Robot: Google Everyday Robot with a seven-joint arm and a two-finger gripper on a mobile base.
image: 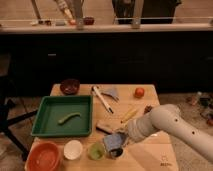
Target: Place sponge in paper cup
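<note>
Gripper (121,143) clenched on sponge (113,141) above metal cup (116,153); paper cup (73,149) lies at its 9 o'clock, past green cup (96,150), so early release likely lands it in the wrong cup

No readable txt anywhere from where I stand. Only candidate is a small dark mark (165,163) on the light wooden table (127,97), front right corner, just below the robot's white arm (170,122). It's too blurry to make out; can't tell if it's letters, nos. or a logo. The gripper (117,147) is low near the table's front edge, fingers closed on the flat blue-grey sponge (114,140), which has no print I can see.
</note>
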